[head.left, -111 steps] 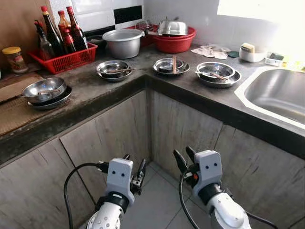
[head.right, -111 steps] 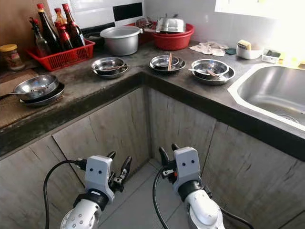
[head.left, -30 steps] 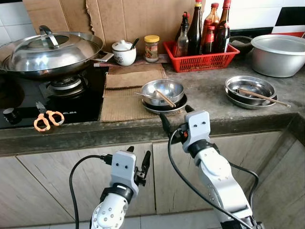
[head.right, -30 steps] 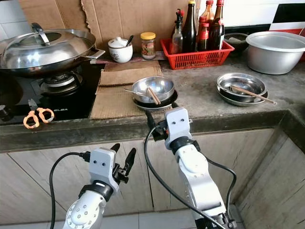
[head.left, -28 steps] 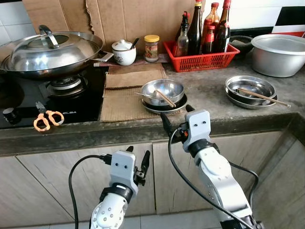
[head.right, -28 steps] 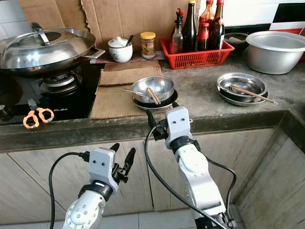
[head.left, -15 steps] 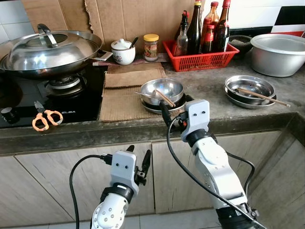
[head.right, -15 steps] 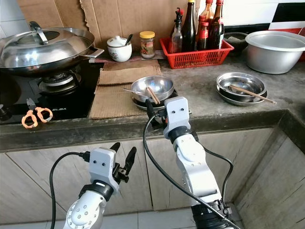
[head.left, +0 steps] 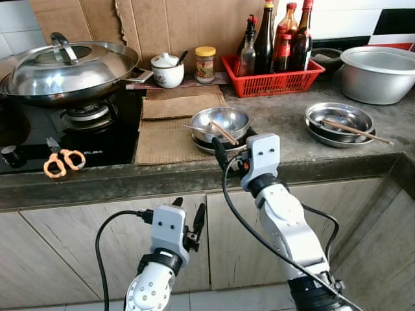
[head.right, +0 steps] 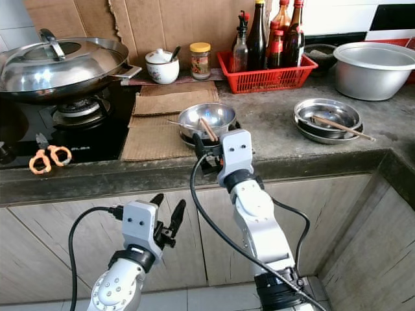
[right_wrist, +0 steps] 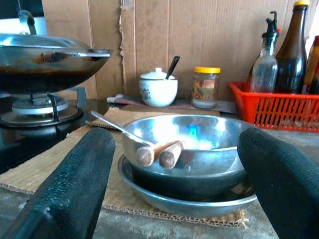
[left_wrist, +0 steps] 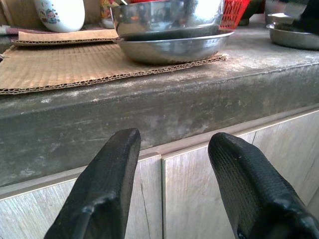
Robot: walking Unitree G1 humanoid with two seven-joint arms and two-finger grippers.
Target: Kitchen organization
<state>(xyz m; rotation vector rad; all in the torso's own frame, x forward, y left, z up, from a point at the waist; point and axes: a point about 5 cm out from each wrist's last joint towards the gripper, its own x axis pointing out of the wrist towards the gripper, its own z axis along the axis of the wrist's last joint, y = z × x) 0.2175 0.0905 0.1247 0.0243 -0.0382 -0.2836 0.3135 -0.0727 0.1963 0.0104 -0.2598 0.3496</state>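
Two steel dishes, a shiny bowl (head.left: 222, 122) nested in a shallower plate (head.right: 194, 140), sit on a cardboard mat (head.left: 170, 133) at the counter's front edge as the right gripper (head.left: 228, 150) faces them with fingers spread wide.

Two wooden chopsticks (right_wrist: 159, 152) and a thin metal spoon handle (right_wrist: 112, 125) lean over the bowl's rim; the bowl's polished inside mirrors the light. The right gripper hangs at the bowl's 6 o'clock, just off the counter edge, touching nothing. From the bowl, a lidded wok (head.left: 61, 68) on the stove stands at 10 o'clock, a red basket (head.left: 272, 81) of bottles at 1 o'clock, another steel bowl (head.left: 339, 120) with chopsticks at 3 o'clock. The left gripper (head.left: 185, 223) waits low before the cabinet doors, fingers parted, empty.
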